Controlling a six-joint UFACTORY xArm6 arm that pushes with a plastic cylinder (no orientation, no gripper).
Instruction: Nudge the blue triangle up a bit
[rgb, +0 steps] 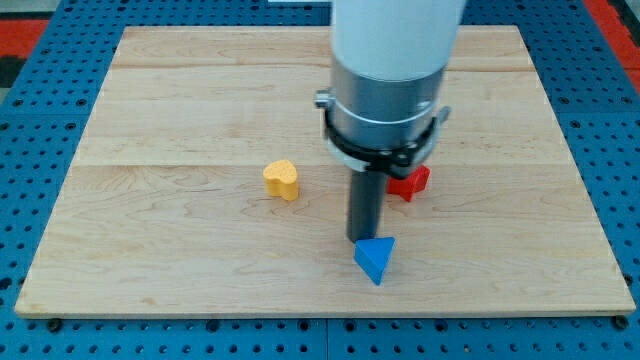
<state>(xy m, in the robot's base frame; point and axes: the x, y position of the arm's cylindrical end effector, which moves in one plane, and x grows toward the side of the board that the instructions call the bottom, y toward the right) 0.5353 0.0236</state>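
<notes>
- Nearest the camera, the blue triangle (375, 260) sits low on the worktop (180, 110), right of centre.
- My tip (363, 238) stands at its upper edge, apparently touching; this rod has no jaws.
- Pushing upward well probably means circling below the triangle first.
- Red block (410, 182) and yellow heart-shaped block (283, 180) lie above.
</notes>
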